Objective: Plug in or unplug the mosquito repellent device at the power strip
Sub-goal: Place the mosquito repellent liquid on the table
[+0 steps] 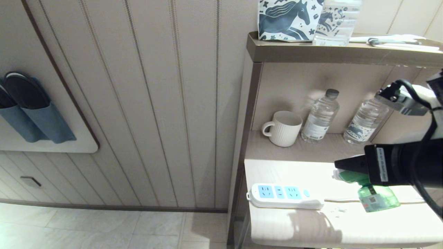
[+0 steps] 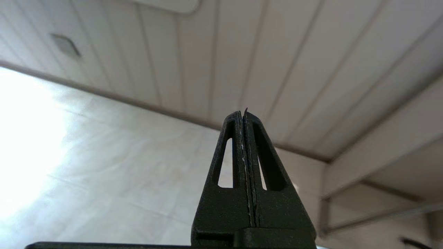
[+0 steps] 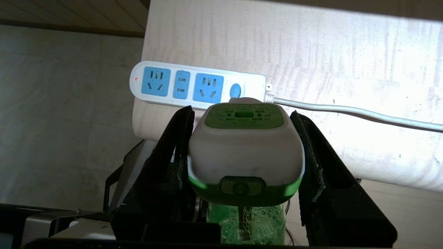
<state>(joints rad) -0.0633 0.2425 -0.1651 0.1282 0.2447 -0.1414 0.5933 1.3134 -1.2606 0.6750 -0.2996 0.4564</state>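
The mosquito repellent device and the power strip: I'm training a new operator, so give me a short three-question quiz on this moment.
1. True or false: the mosquito repellent device is plugged into the power strip.
2. Which gripper holds the device?
A. the left gripper
B. the right gripper
C. neither
3. Fill in: the power strip's three blue socket faces are all ____.

Key
1. False. The device is gripped between the right gripper's fingers, apart from the strip on the white table.
2. B. The left gripper is shut on nothing, off near the floor.
3. Empty: nothing is plugged into any of them.
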